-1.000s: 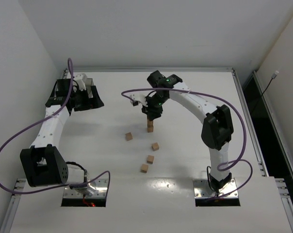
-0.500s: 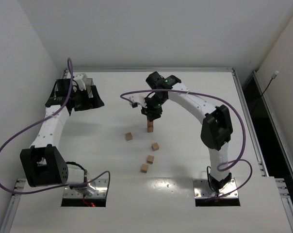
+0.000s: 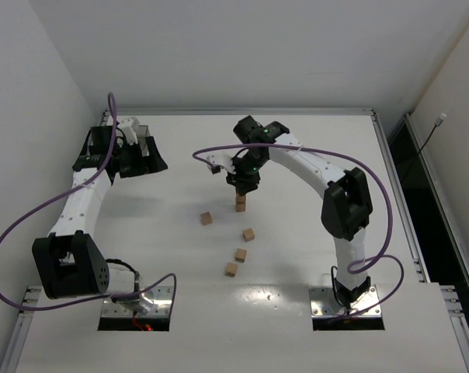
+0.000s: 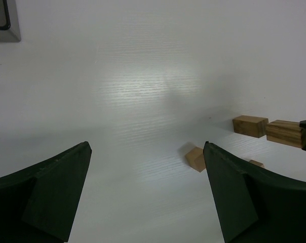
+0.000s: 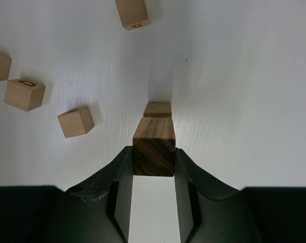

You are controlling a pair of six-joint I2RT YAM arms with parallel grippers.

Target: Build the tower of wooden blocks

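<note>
Two arms work this white surface [image 3: 165, 233]: the left arm [image 3: 83, 198] sits out at the far left, its left claw [image 4: 145, 149] spread wide with nothing between the fingers, and the right arm [image 3: 304, 163] arcs in to mid-surface, its right claw [image 5: 153, 152] clamped on a wood block [image 5: 153, 144] by two opposite faces. That block hangs straight over the tower [image 5: 157, 109], only the top cube showing from the wrist view, and whether the two touch I cannot tell. Four loose blocks [image 3: 240, 254] lie scattered nearer the bases, each apart from the others.
</note>
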